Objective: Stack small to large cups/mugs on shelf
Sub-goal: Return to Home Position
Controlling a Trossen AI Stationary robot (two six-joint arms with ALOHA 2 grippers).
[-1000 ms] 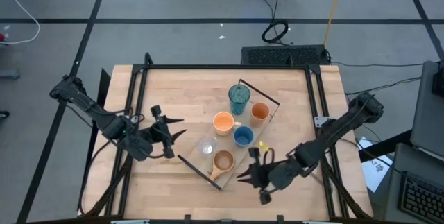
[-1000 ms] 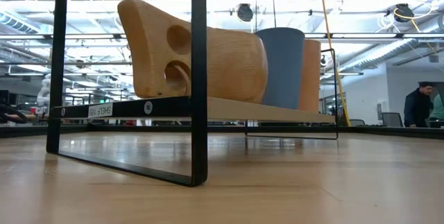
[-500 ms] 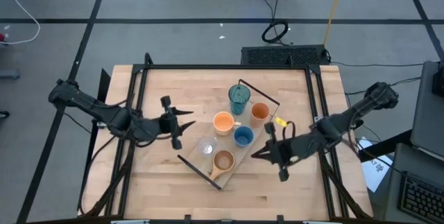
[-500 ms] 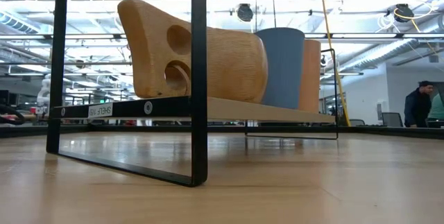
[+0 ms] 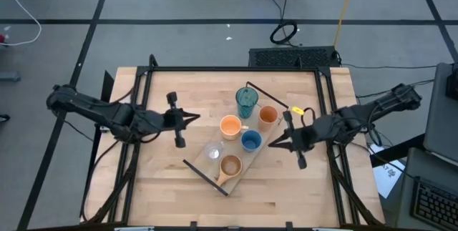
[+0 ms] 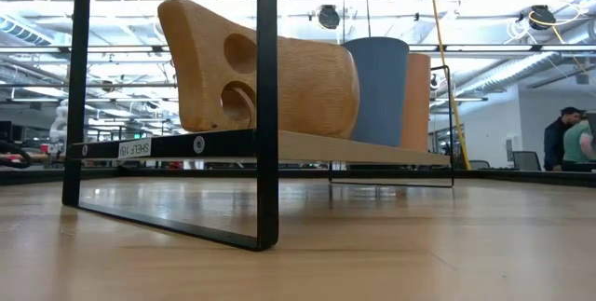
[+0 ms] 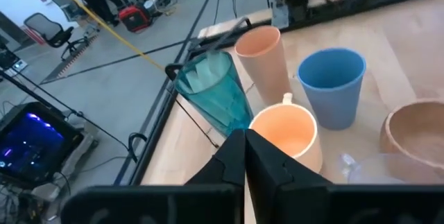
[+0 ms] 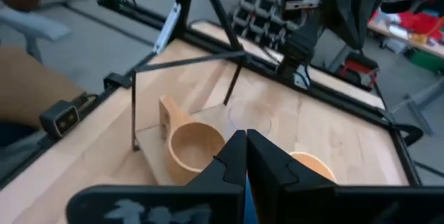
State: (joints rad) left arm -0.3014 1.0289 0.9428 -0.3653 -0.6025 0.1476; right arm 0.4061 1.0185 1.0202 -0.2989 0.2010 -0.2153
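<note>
A: The left fingers [image 7: 232, 160]?
B: Pressed together, empty, standing off from the long light-wood shelf with black rails [image 6: 372, 152] so nothing tips.
A: The assorted cups [image 5: 250, 141]?
B: All six on it, ahead of both fingertips.
A: The right fingers [image 8: 234, 156]?
B: Closed, empty; no cups are stacked.

Low view: tan mug [image 6: 270, 77] hides clear cup [image 5: 212, 151] and teal tumbler [image 5: 246, 101]; blue cup [image 6: 382, 87] and orange cup [image 6: 418, 96] partly covered. Left wrist view: tan mug cut off at edge, clear cup blurred.
</note>
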